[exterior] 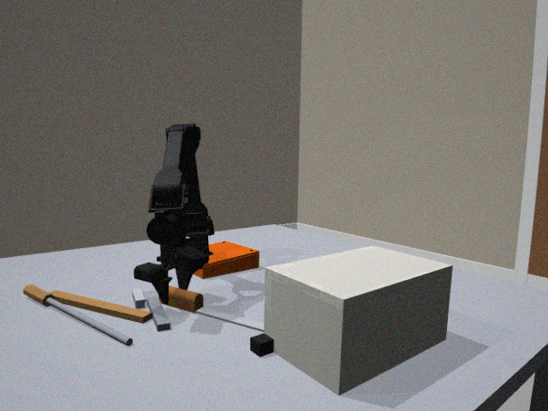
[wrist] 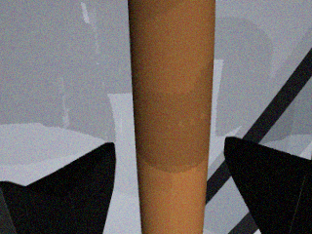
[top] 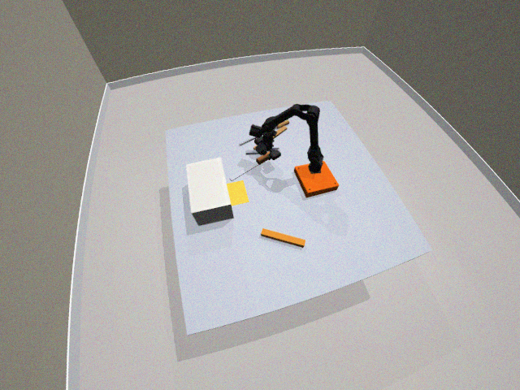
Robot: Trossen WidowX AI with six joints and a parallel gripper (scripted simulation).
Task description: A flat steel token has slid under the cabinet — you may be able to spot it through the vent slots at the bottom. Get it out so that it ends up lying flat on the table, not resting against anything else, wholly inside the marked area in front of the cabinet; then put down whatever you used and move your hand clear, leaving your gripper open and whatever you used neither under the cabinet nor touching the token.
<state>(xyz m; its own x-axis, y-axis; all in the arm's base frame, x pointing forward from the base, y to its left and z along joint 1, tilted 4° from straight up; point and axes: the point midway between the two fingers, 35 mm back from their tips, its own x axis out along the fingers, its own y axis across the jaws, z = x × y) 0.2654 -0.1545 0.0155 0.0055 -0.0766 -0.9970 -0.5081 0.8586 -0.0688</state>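
Note:
The white cabinet (top: 206, 184) (exterior: 358, 274) stands on the table; its vent slots are not visible. The yellow marked area (top: 238, 193) lies in front of it. I cannot see the token in any view. A thin-rod tool with a round wooden handle (top: 263, 158) (exterior: 187, 300) (wrist: 173, 97) lies low at my gripper, its rod pointing toward the cabinet and its tip near the yellow area's corner. My gripper (top: 268, 153) (exterior: 175, 295) (wrist: 171, 148) is open, with its fingers astride the handle and gaps on both sides.
A grey rod with a wooden grip (exterior: 88, 321), a wooden-handled stick (exterior: 101, 306) and grey bar pieces (exterior: 157, 314) lie beside the gripper. A small black cube (exterior: 262, 344) is by the cabinet. An orange bar (top: 282, 237) lies apart. The arm's orange base (top: 314, 180) (exterior: 234, 256) is behind.

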